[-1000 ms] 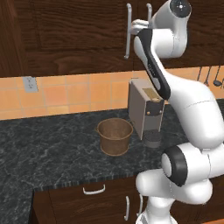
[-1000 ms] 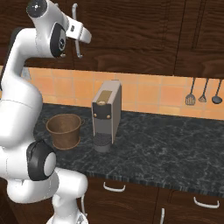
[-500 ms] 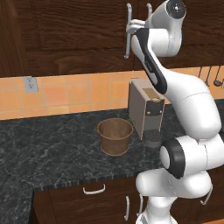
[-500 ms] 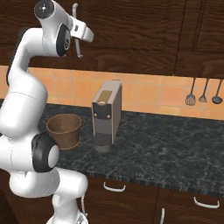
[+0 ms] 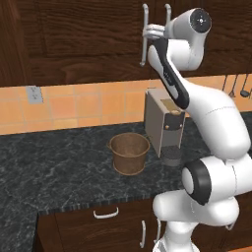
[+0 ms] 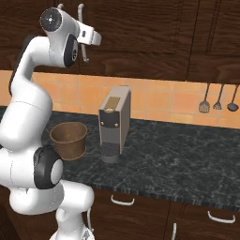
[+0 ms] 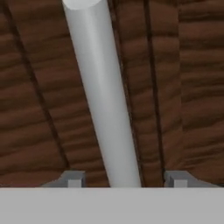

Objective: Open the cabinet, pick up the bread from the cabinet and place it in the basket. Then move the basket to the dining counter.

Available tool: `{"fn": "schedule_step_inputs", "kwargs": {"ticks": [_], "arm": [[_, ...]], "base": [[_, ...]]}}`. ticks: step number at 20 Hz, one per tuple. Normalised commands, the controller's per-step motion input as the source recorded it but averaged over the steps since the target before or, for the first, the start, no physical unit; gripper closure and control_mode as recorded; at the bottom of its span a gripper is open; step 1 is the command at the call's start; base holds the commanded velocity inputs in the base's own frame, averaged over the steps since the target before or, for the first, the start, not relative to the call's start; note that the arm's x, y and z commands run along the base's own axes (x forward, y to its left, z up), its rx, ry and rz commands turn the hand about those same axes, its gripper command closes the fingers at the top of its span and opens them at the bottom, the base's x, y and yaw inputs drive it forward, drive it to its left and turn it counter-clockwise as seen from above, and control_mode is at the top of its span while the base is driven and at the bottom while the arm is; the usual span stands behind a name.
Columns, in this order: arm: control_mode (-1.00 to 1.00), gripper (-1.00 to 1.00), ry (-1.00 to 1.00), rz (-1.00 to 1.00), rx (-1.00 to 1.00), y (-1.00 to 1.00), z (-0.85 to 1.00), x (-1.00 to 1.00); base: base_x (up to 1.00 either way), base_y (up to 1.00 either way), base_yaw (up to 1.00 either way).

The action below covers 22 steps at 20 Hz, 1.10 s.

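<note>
Chunky glossy white arm [image 5: 211, 128] with rounded shells, dark grey joint discs, a black stripe behind the claw [image 5: 151, 33].

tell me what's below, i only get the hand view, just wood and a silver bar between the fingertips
Observer: That bar is the cabinet's right door handle; the gripper is on it, doors shut.
Operator: are the jaws closed on it
Observer: They straddle the handle; contact can't be made out. A second handle sits beside it.
Operator: where's the basket
Observer: The basket stands upright on the black worktop, left of the coffee machine.
Operator: anything in it
Observer: It looks empty from the right base view.
</note>
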Motion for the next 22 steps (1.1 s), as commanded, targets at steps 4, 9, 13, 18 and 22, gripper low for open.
{"fn": "schedule_step_inputs", "kwargs": {"ticks": [4,9,13,18,22], "arm": [[-1.00,1.00,-0.05,0.01,0.15,-0.08,0.06,0.04],[-1.00,1.00,-0.03,0.05,0.15,-0.34,0.29,-0.82],[-1.00,1.00,0.00,0.02,0.07,-0.52,0.36,-1.00],[-1.00,1.00,0.00,0.02,0.07,-0.89,0.30,-1.00],[-1.00,1.00,0.00,0.05,0.03,-0.99,0.28,-1.00]], "base": [[0.00,0.00,0.00],[0.00,0.00,0.00],[0.00,0.00,0.00],[0.00,0.00,0.00],[0.00,0.00,0.00]]}}
